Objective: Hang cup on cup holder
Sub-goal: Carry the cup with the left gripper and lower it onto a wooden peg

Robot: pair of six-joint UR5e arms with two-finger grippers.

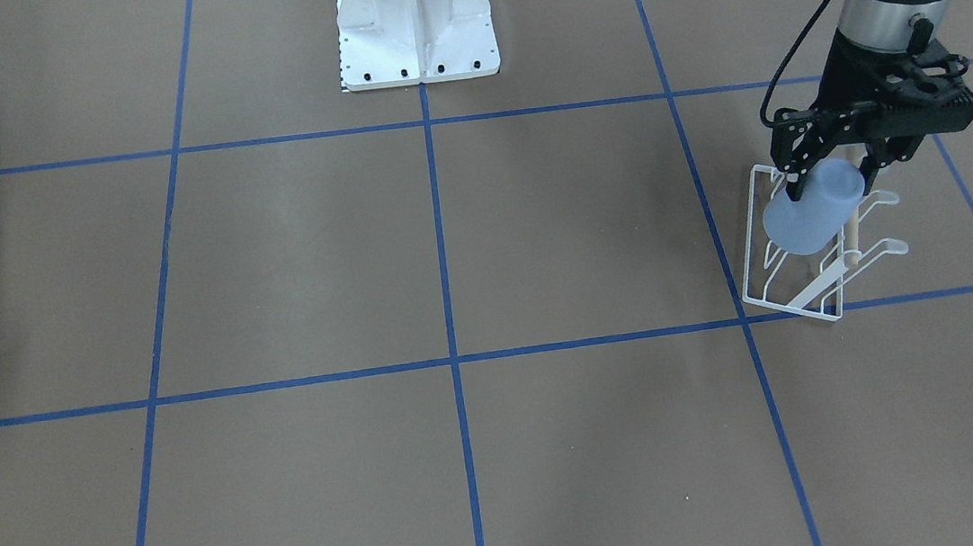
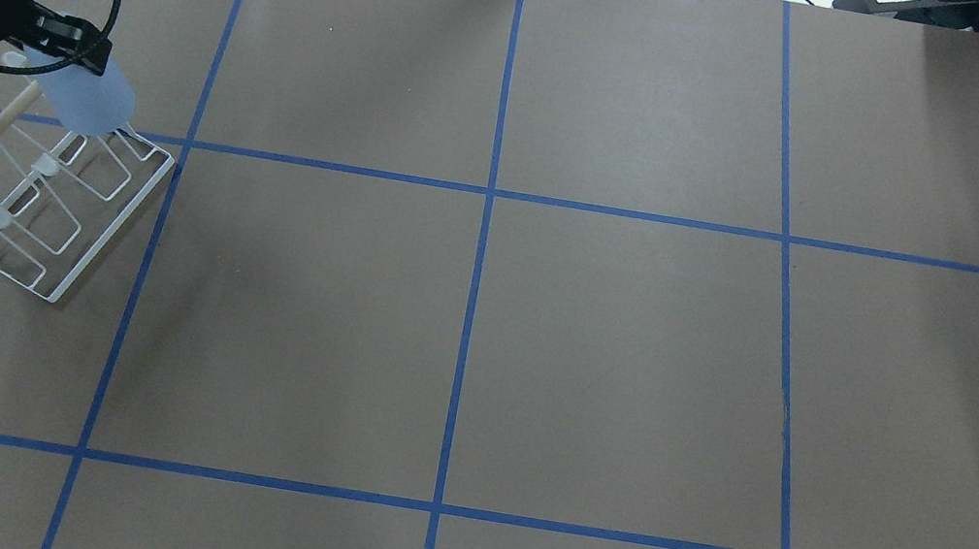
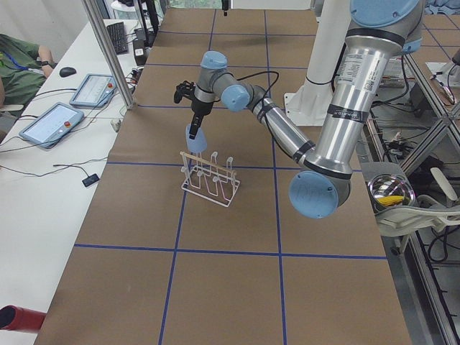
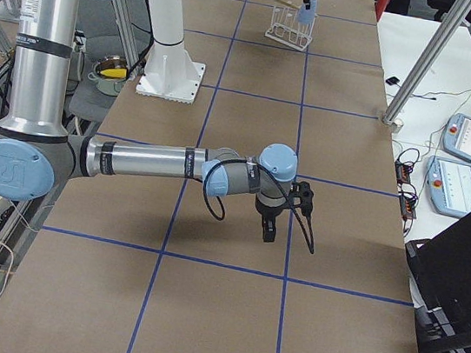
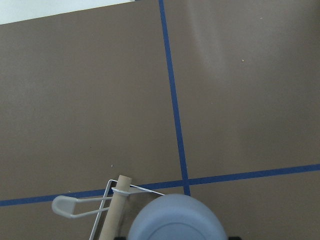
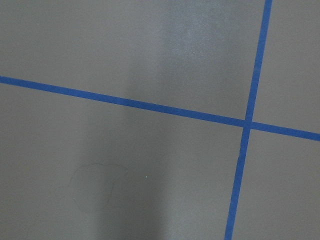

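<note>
the cup [image 5: 175, 220] sits closest to the left wrist camera, pale blue at the bottom edge, with the wooden dowel [image 5: 116, 210] just beside it. the left gripper [image 1: 834, 180] is clamped on the cup's narrower end, a finger on each side, and holds it tilted over the end of the cup holder [image 2: 113, 230] away from the robot's base. whether the cup touches a prong cannot be told. the holder stands on the brown table [image 1: 448, 250] near a blue tape line [image 1: 704, 196]. the right gripper [image 4: 266, 231] hangs low over the table, well apart from the holder; i cannot tell how its jaws stand.
</note>
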